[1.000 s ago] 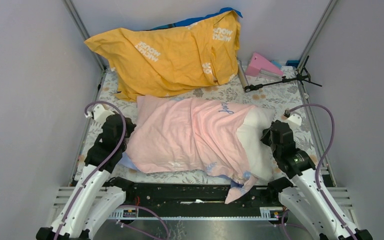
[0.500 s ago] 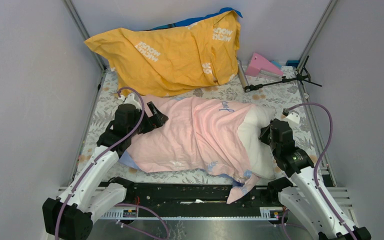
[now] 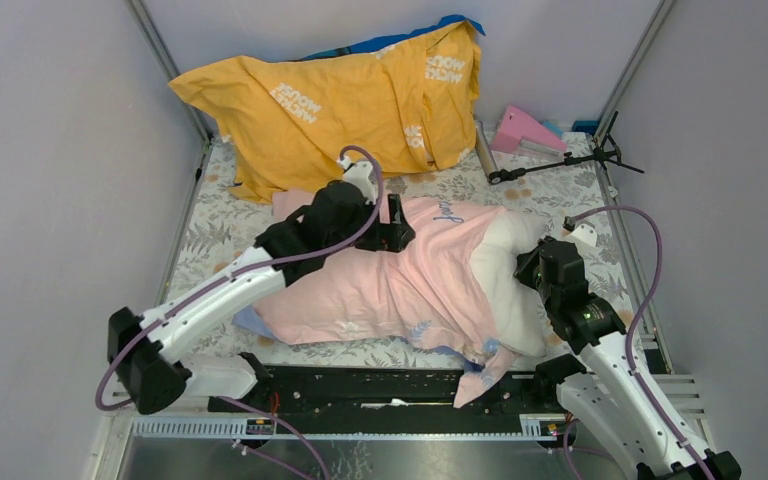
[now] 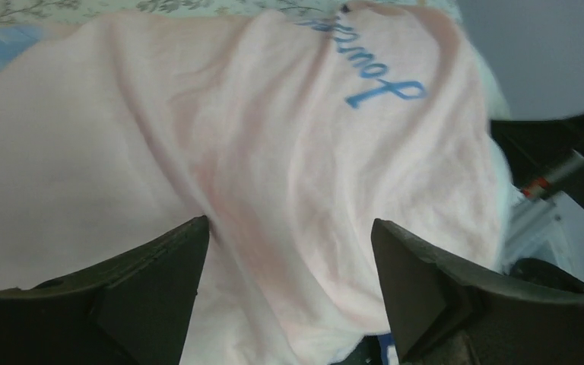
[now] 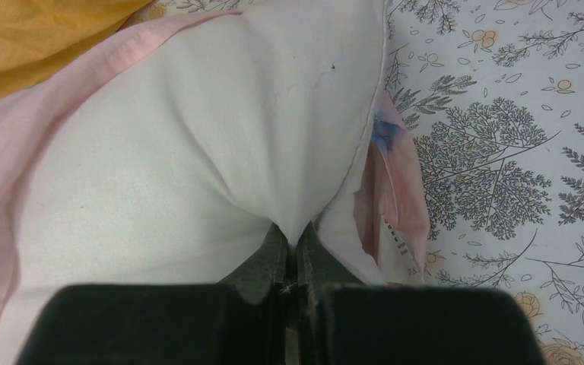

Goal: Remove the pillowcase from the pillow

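two pincers share the job. the right pincer [image 5: 296, 243] is clamped tight on a fold of the pillow [image 3: 512, 310] at its bare right end. the left pincer [image 4: 289, 236] hangs wide over the pink pillowcase [image 3: 360, 285], jaws apart and gripping nothing.

the step in hand looks like taking a new grip: the pillow is anchored, and the left arm needs a hold on the cover. next, by my judgement, the left pincer must drop onto the loose pink cloth, pinch the cloth alone and not the stuffing beneath, then draw it left, away from the held end.

as a container, the pillowcase holds most of the pillow; only the right end pokes out of its open mouth, towards the right side of the bench [image 3: 205, 225]. both lie mid-bench, just near of the yellow cushion [image 3: 340, 100].
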{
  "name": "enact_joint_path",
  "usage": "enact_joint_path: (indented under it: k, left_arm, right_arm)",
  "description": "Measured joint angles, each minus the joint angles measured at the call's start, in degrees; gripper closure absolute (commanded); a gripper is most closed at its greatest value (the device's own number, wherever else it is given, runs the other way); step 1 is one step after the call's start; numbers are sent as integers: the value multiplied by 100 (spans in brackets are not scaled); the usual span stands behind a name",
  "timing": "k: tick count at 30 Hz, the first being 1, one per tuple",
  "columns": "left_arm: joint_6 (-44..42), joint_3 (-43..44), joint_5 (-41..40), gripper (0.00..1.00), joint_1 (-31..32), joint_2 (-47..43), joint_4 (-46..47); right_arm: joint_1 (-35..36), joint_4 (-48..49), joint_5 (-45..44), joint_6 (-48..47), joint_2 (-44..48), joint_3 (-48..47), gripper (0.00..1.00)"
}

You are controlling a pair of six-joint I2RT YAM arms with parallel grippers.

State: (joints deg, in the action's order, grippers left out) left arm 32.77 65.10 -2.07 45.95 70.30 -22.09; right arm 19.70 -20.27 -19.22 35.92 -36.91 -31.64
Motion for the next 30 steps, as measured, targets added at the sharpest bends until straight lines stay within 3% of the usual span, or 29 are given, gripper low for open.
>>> enact_joint_path:
  k: [3, 5, 7, 8, 14, 18, 24, 30]
  left_arm:
    - [-7, 319, -358, 29, 35, 503, -278]
    - [-15, 398, -616, 55, 33, 793, -452]
    - [-17, 396, -813, 96, 13, 984, -636]
    - [2, 391, -883, 100, 11, 1016, -673]
    - [52, 234, -992, 100, -133, 719, -586]
    - [83, -192, -813, 100, -870, 122, -505]
    - [658, -1342, -826, 100, -2022, -1515, -415]
    - [1145, -1611, -782, 100, -2507, -2146, -575]
  right_arm:
    - [0, -2, 4, 13, 11, 0, 100]
    - [0, -7, 4, 15, 17, 0, 100]
    - [0, -9, 4, 13, 17, 0, 100]
    - [0, -7, 7, 13, 17, 0, 100]
    - [7, -2, 33, 17, 42, 0, 100]
    - [66, -7, 24, 52, 48, -37, 100]
    - [157, -13, -61, 201, 402, -46, 100]
    - [232, -39, -74, 398, 706, -57, 100]
